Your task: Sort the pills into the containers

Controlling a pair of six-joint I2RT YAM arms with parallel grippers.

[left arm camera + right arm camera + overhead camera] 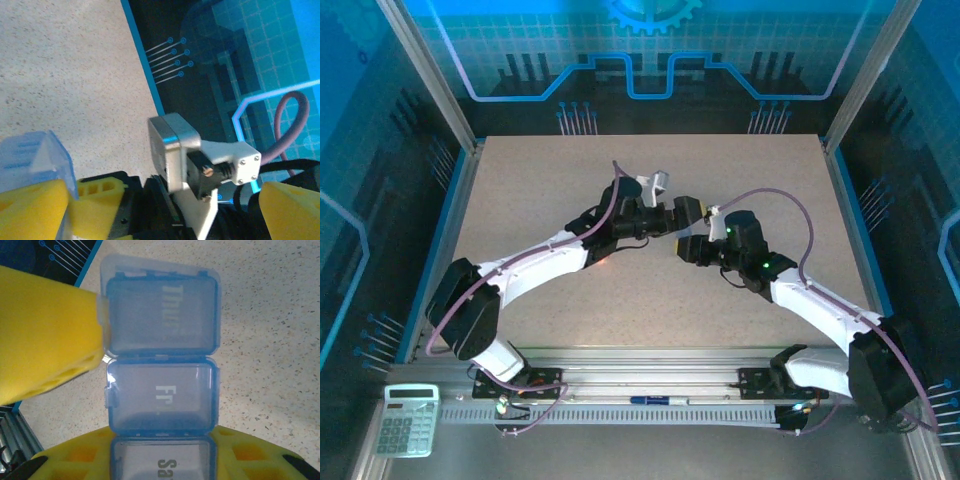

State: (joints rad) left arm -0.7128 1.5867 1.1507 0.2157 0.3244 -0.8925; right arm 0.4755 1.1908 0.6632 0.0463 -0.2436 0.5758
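The pill box looks light and slippery, best held by its sides; right gripper pinches its lower end; left gripper is wide open, empty.

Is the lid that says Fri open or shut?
Shut. The Fri lid lies flat and snug on the pill box, with no gap showing around its edge.
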